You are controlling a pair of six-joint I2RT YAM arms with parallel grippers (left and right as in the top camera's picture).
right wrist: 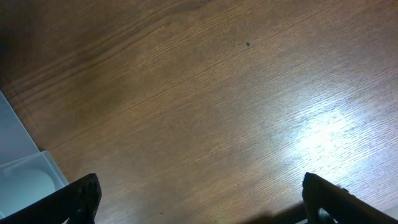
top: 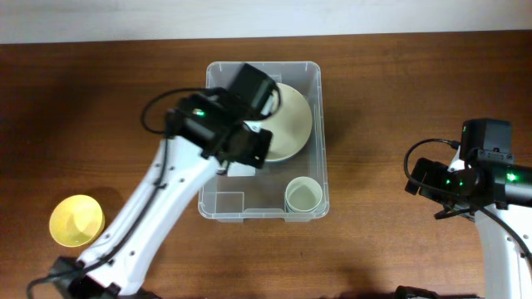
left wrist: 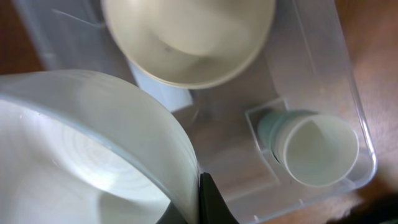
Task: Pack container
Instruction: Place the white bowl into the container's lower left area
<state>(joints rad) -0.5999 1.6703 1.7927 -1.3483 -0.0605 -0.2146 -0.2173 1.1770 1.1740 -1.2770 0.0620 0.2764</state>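
The container (top: 321,133), a large clear plastic bin, stands mid-table. Inside lie a cream bowl (top: 291,124) at the far end and a pale green cup (top: 303,196) in the near right corner. My left gripper (top: 248,151) hangs over the bin's left half. In the left wrist view this left gripper (left wrist: 198,200) is shut on the rim of a pale whitish bowl (left wrist: 81,155), which hangs above the container's floor (left wrist: 230,143), with the cream bowl (left wrist: 186,37) and the cup (left wrist: 318,150) beyond. My right gripper (right wrist: 199,194) is open and empty over bare wood.
A yellow bowl (top: 76,221) sits on the table at the near left, beside the left arm's base. The right arm (top: 482,178) stands at the right, well away from the bin. A corner of the container (right wrist: 18,163) shows at the left edge of the right wrist view.
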